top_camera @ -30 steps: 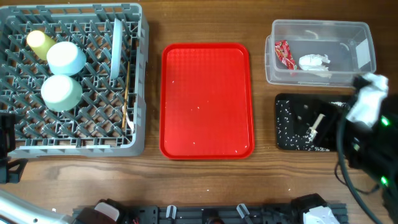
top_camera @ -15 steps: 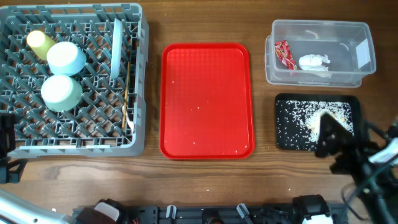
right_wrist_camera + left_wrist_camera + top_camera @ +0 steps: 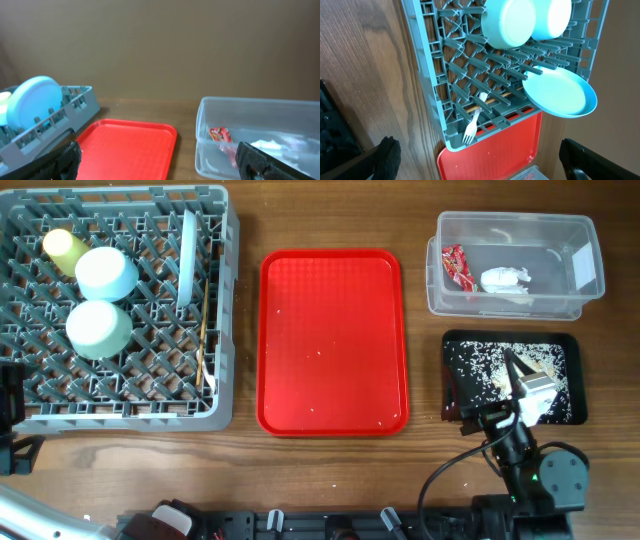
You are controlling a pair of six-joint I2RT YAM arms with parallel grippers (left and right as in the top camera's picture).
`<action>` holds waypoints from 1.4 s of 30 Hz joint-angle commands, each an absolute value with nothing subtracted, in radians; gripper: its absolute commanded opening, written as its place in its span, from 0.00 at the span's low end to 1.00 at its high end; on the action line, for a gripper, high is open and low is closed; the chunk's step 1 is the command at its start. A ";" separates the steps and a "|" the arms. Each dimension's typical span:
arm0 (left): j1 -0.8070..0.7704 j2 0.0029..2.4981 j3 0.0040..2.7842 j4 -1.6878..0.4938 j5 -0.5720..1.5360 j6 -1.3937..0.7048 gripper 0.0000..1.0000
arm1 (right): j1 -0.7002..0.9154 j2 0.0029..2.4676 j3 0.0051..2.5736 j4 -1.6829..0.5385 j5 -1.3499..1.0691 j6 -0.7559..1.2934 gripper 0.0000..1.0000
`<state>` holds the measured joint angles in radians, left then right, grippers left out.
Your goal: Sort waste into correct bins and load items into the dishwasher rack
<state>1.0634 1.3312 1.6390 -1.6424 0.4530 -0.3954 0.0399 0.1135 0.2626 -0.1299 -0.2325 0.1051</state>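
Crockery (image 3: 105, 273) is racked in the grey crate (image 3: 120, 417), wrapper (image 3: 459, 267) and tissue (image 3: 504, 279) in the clear tub (image 3: 515, 218), rice (image 3: 490, 358) in the black tray (image 3: 449, 395). Left tool (image 3: 485, 160) and right tool (image 3: 160, 162) are held wide, empty. Rice could be scattered if the tray is clipped by the right arm (image 3: 525, 435).

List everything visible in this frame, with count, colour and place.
rack: 1, grey, left
cup: 1, yellow, in rack
blue bowl: 1, in rack
green bowl: 1, in rack
plate: 1, blue, on edge in rack
stick: 1, wooden, in rack
fork: 1, white, in rack
red tray: 1, centre
tub: 1, clear, upper right
wrapper: 1, red, in tub
tissue: 1, white, in tub
black tray: 1, lower right
rice: scattered, beige, in black tray
table: 1, brown
left gripper: 1, black, open, by rack
right gripper: 1, black, open
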 commanded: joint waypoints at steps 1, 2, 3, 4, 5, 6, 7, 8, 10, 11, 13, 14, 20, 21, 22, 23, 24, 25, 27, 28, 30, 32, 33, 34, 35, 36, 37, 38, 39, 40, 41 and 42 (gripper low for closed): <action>1.070 1.325 1.637 -1.642 0.451 -0.401 1.00 | 0.017 0.050 0.180 -0.067 -0.285 0.107 1.00; 1.070 1.325 1.637 -1.642 0.451 -0.401 1.00 | 0.011 0.036 0.157 -0.042 -0.283 0.108 1.00; 1.070 1.325 1.637 -1.642 0.451 -0.401 1.00 | 0.005 0.023 0.135 -0.018 -0.283 0.111 1.00; 1.070 1.325 1.637 -1.642 0.451 -0.401 1.00 | -0.002 0.009 0.116 0.000 -0.283 0.118 1.00; 1.070 1.325 1.637 -1.642 0.451 -0.401 1.00 | -0.014 0.003 0.090 0.030 -0.282 0.136 1.00; 1.070 1.325 1.637 -1.642 0.451 -0.401 1.00 | -0.020 0.003 0.075 0.047 -0.282 0.139 1.00; 1.070 1.325 1.637 -1.642 0.451 -0.401 1.00 | -0.032 0.003 0.052 0.071 -0.270 0.166 1.00; 1.070 1.325 1.637 -1.642 0.451 -0.401 1.00 | -0.037 0.003 0.040 0.079 -0.257 0.183 1.00; 1.070 1.325 1.637 -1.642 0.451 -0.401 1.00 | -0.040 0.003 0.016 0.101 -0.228 0.197 1.00; 1.070 1.325 1.637 -1.642 0.450 -0.401 1.00 | -0.040 0.003 0.004 0.103 -0.186 0.206 1.00; 1.070 1.325 1.637 -1.642 0.451 -0.401 1.00 | -0.040 0.003 0.005 0.093 -0.141 0.208 1.00; 1.070 1.325 1.637 -1.642 0.450 -0.401 1.00 | -0.041 0.003 0.005 0.084 -0.111 0.208 1.00; 1.070 1.325 1.637 -1.642 0.451 -0.401 1.00 | -0.120 0.003 0.005 0.001 -0.071 0.154 1.00; 1.070 1.325 1.637 -1.642 0.451 -0.401 1.00 | -0.130 0.003 0.005 0.001 -0.072 0.136 1.00; 1.070 1.325 1.637 -1.642 0.451 -0.401 1.00 | -0.138 0.003 0.005 0.000 -0.073 0.110 1.00; 1.070 1.325 1.637 -1.642 0.451 -0.401 1.00 | -0.139 0.003 0.005 0.000 -0.066 0.099 1.00; 1.070 1.325 1.637 -1.642 0.451 -0.401 1.00 | -0.139 0.003 0.005 0.000 -0.060 0.088 1.00; 1.070 1.325 1.637 -1.642 0.451 -0.401 1.00 | -0.139 0.003 0.005 0.000 -0.060 0.078 1.00; 1.070 1.325 1.637 -1.642 0.451 -0.401 1.00 | -0.139 0.003 0.005 -0.001 -0.064 0.065 1.00; 1.070 1.325 1.637 -1.642 0.451 -0.401 1.00 | -0.139 0.003 0.005 -0.001 -0.064 0.053 1.00; 1.070 1.325 1.637 -1.642 0.451 -0.401 1.00 | -0.139 0.003 0.005 0.000 -0.064 0.034 1.00; 1.070 1.325 1.637 -1.642 0.451 -0.401 1.00 | -0.139 0.003 0.005 -0.001 -0.066 -0.019 1.00; 1.070 1.325 1.637 -1.642 0.451 -0.401 1.00 | -0.139 0.003 0.005 0.000 -0.066 -0.038 1.00; 1.070 1.325 1.637 -1.642 0.451 -0.401 1.00 | -0.139 0.003 0.005 0.000 -0.066 -0.053 1.00; 1.070 1.325 1.637 -1.642 0.451 -0.401 1.00 | -0.139 0.003 0.005 0.000 -0.067 -0.050 1.00; 1.070 1.325 1.637 -1.642 0.451 -0.401 1.00 | -0.139 0.003 0.005 0.000 -0.068 -0.025 1.00; 1.070 1.325 1.637 -1.642 0.451 -0.401 1.00 | -0.139 0.003 0.005 0.000 -0.068 0.007 1.00; 1.070 1.325 1.637 -1.642 0.451 -0.401 1.00 | -0.139 0.003 0.005 0.001 -0.068 0.035 1.00; 1.070 1.325 1.637 -1.642 0.451 -0.401 1.00 | -0.139 0.003 0.005 0.001 -0.067 0.036 1.00; 1.070 1.325 1.637 -1.642 0.451 -0.401 1.00 | -0.139 0.003 0.005 0.001 -0.067 0.035 1.00; 1.070 1.325 1.637 -1.642 0.451 -0.401 1.00 | -0.139 0.003 0.005 0.001 -0.067 0.033 1.00; 1.070 1.325 1.637 -1.642 0.451 -0.401 1.00 | -0.139 0.003 0.005 0.001 -0.067 0.033 1.00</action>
